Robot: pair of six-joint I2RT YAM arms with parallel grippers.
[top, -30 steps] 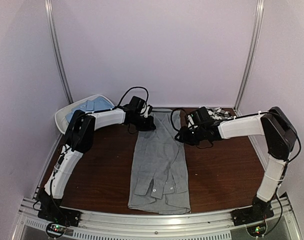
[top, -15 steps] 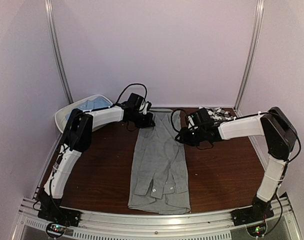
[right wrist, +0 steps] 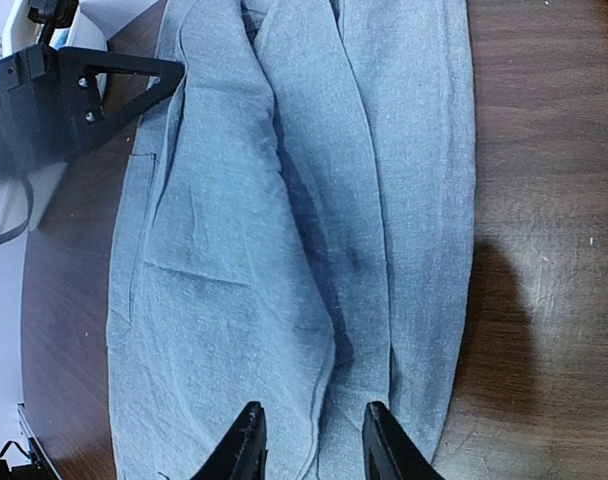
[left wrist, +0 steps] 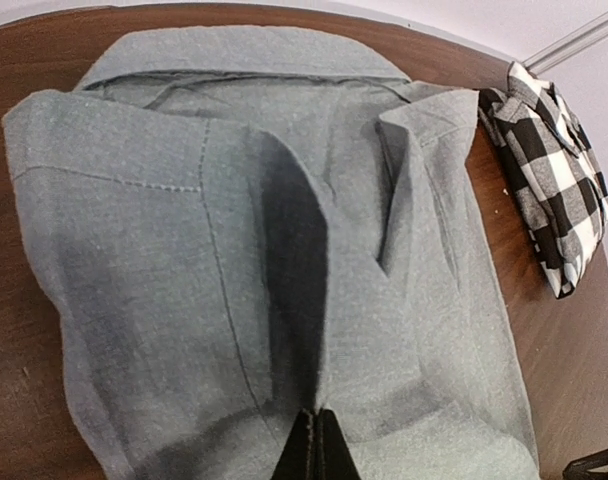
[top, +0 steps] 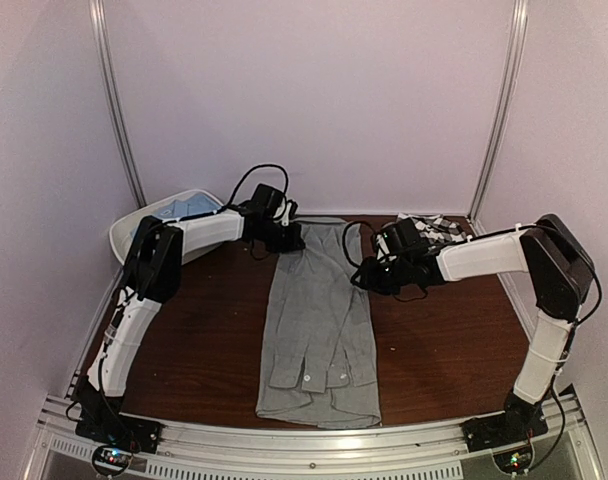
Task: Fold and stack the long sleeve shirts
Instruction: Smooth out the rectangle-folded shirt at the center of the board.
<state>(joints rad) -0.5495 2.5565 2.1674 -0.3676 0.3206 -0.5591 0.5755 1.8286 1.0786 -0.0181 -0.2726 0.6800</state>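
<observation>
Left wrist: left gripper pinches grey shirt; right gripper half-open above it

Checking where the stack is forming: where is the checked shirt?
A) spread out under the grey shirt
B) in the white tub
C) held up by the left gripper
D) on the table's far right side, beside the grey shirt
D: the checked shirt lies folded on the table, to the right of the grey shirt.
</observation>
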